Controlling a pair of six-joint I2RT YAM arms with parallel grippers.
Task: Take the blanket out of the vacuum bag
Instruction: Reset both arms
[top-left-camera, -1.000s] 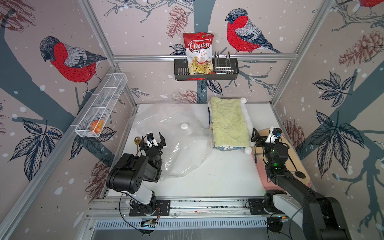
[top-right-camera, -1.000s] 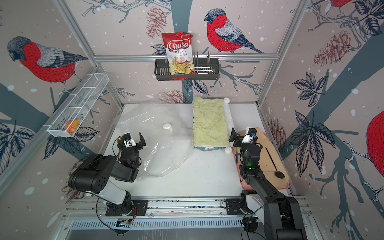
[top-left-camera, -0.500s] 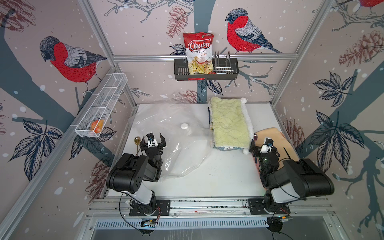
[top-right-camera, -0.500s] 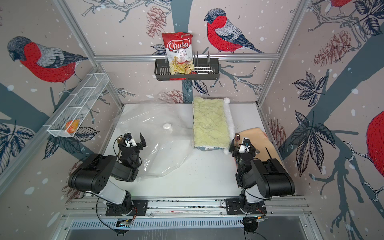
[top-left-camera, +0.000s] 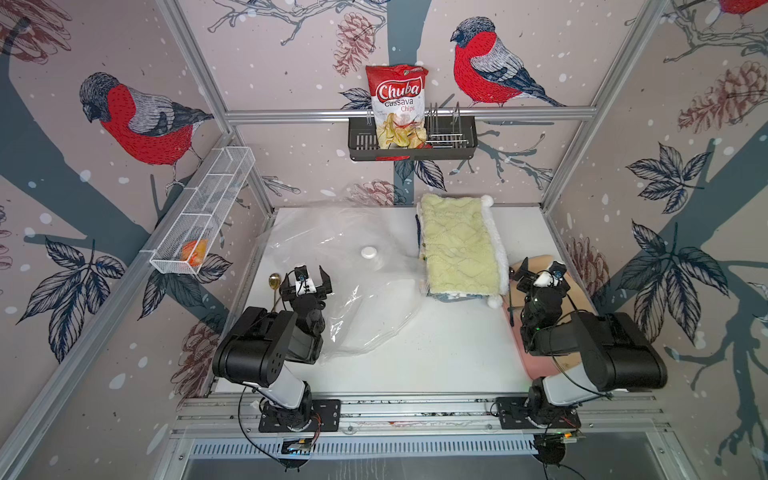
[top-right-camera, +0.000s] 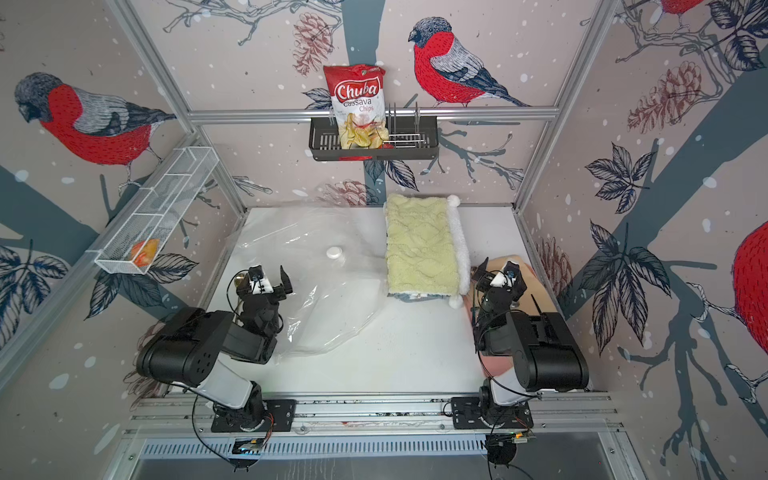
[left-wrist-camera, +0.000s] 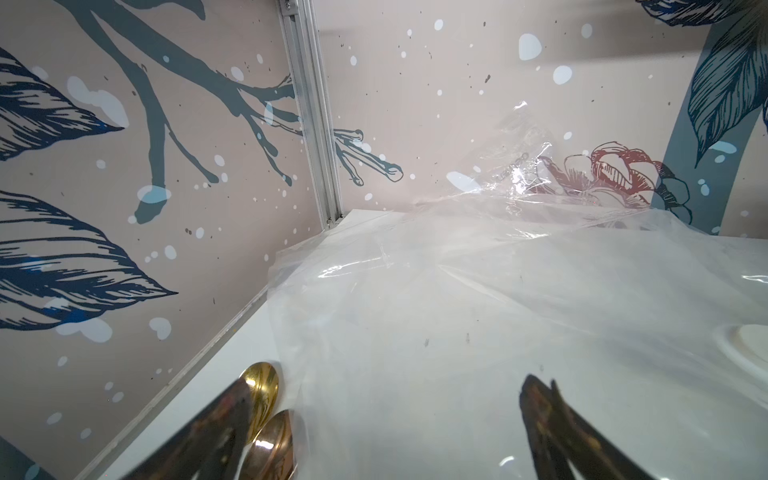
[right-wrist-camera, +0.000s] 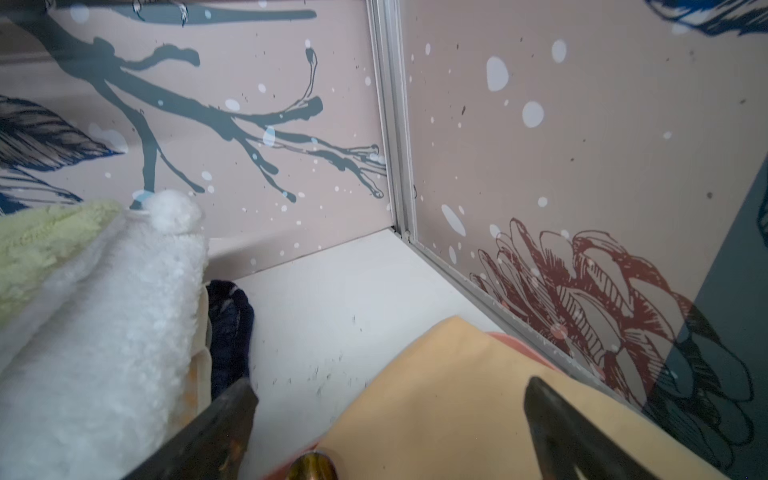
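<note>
The big white table (top-left-camera: 436, 357) holds the bag and the blanket. The large clear crinkly plastic vacuum bag (top-left-camera: 332, 249) lies flat over the left half of the table, from the back edge toward the front. It looks empty.

The folded soft yellow-green blanket (top-left-camera: 457, 245), with a fluffy white edge, lies out of the bag. It is just beside the bag's right side, near the back right corner of the table. In both top views no plastic covers it. I cannot tell if its left side touches the bag. Its long side runs from the back edge toward the front edge.

The right gripper (top-left-camera: 540, 271) sits near the right edge, just beside the blanket's front right corner, above a flat tan board (right-wrist-camera: 457, 395). Its jaws stand wide and hold nothing. The left gripper (top-left-camera: 305, 277) sits over the bag's front left part. Its jaws stand wide too, with nothing between them.

The blanket lies ahead of the right gripper and a bit toward the middle of the table. The right arm is much nearer to it than the left arm. I think the job looks done. If the blanket needs one more tug away from the bag, the right arm is the one for it.

The small round white cap (top-left-camera: 368, 252) sits on top of the bag. A little gold spoon (top-left-camera: 274, 281) lies by the left edge, just beside the left gripper.
</note>
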